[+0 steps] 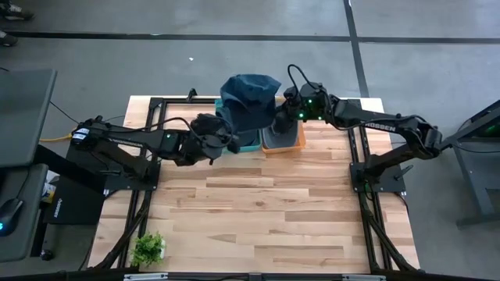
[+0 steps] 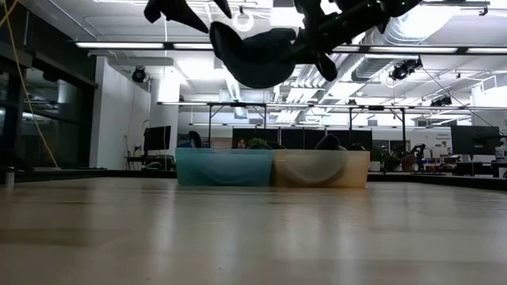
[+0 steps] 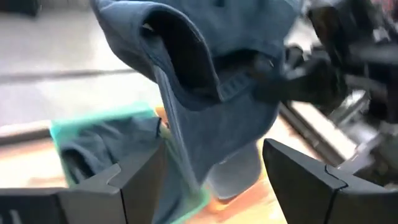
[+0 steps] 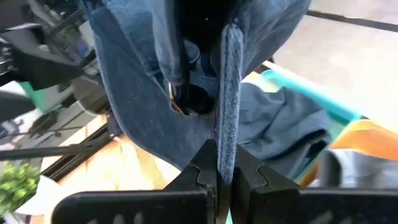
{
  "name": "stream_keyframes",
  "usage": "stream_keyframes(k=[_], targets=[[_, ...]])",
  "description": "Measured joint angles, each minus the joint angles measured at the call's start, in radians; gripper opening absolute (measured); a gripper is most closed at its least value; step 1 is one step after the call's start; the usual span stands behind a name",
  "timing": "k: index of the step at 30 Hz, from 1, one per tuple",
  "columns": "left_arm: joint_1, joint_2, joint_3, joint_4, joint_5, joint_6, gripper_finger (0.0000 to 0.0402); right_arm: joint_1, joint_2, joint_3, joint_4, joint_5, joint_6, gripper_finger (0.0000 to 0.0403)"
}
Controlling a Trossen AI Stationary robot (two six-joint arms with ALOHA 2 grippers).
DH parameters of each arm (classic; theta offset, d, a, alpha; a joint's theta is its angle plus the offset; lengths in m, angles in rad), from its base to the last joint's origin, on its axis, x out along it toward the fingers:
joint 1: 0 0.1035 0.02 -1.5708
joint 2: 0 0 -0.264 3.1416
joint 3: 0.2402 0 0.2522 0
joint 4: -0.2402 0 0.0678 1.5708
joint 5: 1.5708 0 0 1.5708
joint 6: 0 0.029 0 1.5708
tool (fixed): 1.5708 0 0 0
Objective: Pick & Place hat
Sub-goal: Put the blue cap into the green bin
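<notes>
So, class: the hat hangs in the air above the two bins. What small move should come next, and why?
Probably the left gripper should move in and close on the blue hat, to take it over from the right gripper. The right one is shut on the hat's strap, and the hat hangs high above both bins in the low view. The left gripper stands open beside the hat, gripping nothing.

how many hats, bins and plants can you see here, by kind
hats: 3, one held up by the right gripper, hat, one lying in the teal bin, and a grey one in the orange bin
bins: 2, teal bin, orange bin
plants: 1, plant
total: 6
</notes>
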Motion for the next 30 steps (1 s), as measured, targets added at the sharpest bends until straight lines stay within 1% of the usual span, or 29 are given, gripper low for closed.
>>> stream_keyframes(k=[6,12,17,21,23,27,30], targets=[[0.000,0.000,0.000,-0.013,0.001,0.278,0.0264,-0.023,0.000,0.000,0.009,-0.022,-0.002,0.0005],[0.001,0.064,-0.001,-0.011,-0.048,0.364,0.0264,-0.024,-0.001,0.000,0.022,-0.029,-0.009,0.0005],[0.001,0.089,0.000,-0.024,-0.055,0.360,0.0264,-0.023,-0.001,0.000,0.030,-0.048,-0.028,0.0005],[0.001,0.121,-0.002,-0.031,-0.096,0.313,0.0264,-0.023,-0.001,0.000,0.030,-0.050,-0.032,0.0005],[0.001,0.131,0.001,-0.010,-0.098,0.289,0.0264,-0.023,-0.001,0.000,0.032,-0.059,-0.043,0.0005],[0.013,0.133,0.000,0.012,-0.058,0.225,0.0263,-0.022,-0.001,0.000,0.056,-0.078,-0.045,0.0005],[0.035,0.133,0.000,0.040,0.002,0.168,0.0261,-0.022,-0.001,0.000,0.070,-0.100,-0.036,0.0005]])
